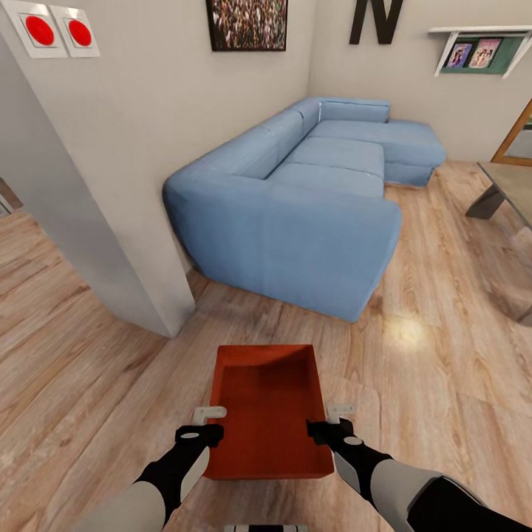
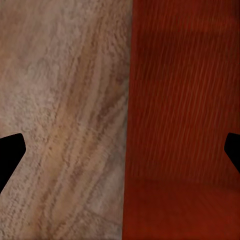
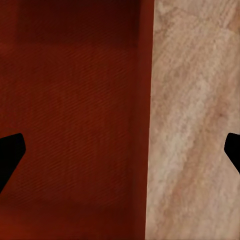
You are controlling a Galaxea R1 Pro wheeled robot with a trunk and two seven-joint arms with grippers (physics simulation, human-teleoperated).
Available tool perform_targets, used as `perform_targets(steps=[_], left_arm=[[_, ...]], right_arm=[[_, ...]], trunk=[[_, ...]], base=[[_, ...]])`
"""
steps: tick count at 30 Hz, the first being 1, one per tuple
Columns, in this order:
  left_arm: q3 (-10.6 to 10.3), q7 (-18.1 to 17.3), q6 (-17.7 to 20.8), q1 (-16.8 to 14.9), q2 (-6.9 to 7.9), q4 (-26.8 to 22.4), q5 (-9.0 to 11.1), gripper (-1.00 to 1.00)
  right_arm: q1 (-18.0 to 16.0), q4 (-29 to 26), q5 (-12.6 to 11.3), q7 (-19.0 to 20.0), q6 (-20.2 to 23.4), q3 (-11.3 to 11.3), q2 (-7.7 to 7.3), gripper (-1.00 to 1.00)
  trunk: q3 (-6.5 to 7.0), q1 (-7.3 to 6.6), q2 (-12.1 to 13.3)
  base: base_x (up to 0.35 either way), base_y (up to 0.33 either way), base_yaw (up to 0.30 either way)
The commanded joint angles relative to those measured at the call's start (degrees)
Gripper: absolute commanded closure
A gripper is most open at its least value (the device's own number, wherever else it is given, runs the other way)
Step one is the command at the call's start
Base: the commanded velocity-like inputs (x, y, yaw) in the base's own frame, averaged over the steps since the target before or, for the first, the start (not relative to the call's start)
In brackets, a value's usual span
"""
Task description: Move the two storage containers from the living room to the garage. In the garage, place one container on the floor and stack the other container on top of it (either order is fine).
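Note:
One orange-red storage container [image 1: 266, 403] sits low in front of me over the light wood-plank floor [image 1: 443, 369] of the living room, open side up and empty. My left gripper [image 1: 209, 424] straddles its left wall and my right gripper [image 1: 330, 421] straddles its right wall. In the left wrist view the container [image 2: 185, 100] stands beside the planks, and the left gripper [image 2: 122, 150] has its dark fingertips [image 2: 10, 150] far apart. The right wrist view shows the same container [image 3: 75, 100], with the right gripper [image 3: 122, 150] spread just as wide. Whether the container rests on the floor, I cannot tell.
A blue sectional sofa [image 1: 310, 192] stands just ahead. A pale wall corner [image 1: 111, 222] juts out at the left, near the container. A low table [image 1: 513, 192] is at the right edge. Open plank floor lies to the right and left.

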Motion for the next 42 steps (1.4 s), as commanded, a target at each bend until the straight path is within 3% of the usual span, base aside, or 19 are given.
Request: perform_targets(steps=[1, 11, 18, 42], left_arm=[[-0.5, 0.4, 0.3, 0.0, 0.05, -0.1, 0.6, -1.0], [-0.5, 0.4, 0.3, 0.0, 0.04, -0.2, 0.6, -1.0], [-0.5, 0.4, 0.3, 0.0, 0.04, -0.1, 0.6, -1.0], [-0.5, 0.5, 0.3, 0.0, 0.04, -0.2, 0.6, -1.0]], right_arm=[[-0.1, 0.2, -0.5, -0.1, -0.3, 0.5, 0.03, -1.0], [-0.1, 0.2, -0.6, -0.1, -0.3, 0.4, -0.02, -1.0], [-0.1, 0.2, -0.8, -0.1, -0.3, 0.3, -1.04, -1.0], [-0.1, 0.2, -0.8, -0.1, -1.2, 0.3, -1.05, -1.0]], trunk=[[-0.04, -0.01, 0.0], [-0.04, -0.01, 0.0], [-0.04, -0.01, 0.0], [-0.58, 0.65, -1.2]], base=[[0.0, 0.0, 0.0], [0.0, 0.0, 0.0], [0.0, 0.0, 0.0], [0.0, 0.0, 0.0]])
